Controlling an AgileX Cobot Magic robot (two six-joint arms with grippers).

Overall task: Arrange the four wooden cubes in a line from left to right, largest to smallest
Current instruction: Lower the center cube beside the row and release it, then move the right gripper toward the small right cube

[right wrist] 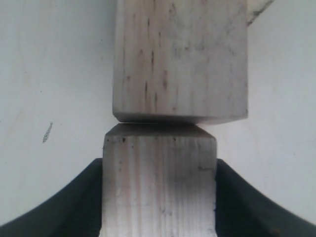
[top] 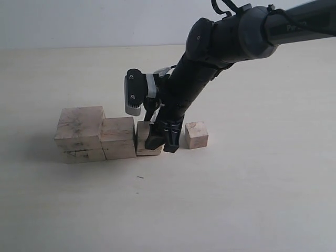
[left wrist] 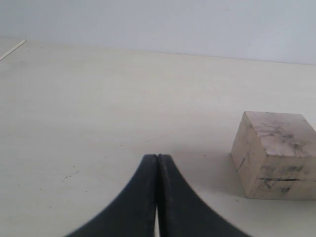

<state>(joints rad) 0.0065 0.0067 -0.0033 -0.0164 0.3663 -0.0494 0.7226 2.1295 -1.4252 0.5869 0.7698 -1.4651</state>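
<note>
Four pale wooden cubes stand in a row on the table. The largest cube (top: 80,134) is at the left, with the second cube (top: 118,137) touching it. My right gripper (top: 160,143) reaches down from the right and is shut on the third cube (top: 143,137), which sits against the second. In the right wrist view the third cube (right wrist: 159,182) fills the gap between the black fingers (right wrist: 86,197) and meets the second cube (right wrist: 180,59). The smallest cube (top: 196,135) stands apart on the right. My left gripper (left wrist: 157,159) is shut and empty, above the table, away from the row.
The pale table (top: 236,199) stretches around the row. The right arm (top: 210,58) slants over the space above the third and smallest cubes. A small dark speck (top: 140,177) lies in front of the row.
</note>
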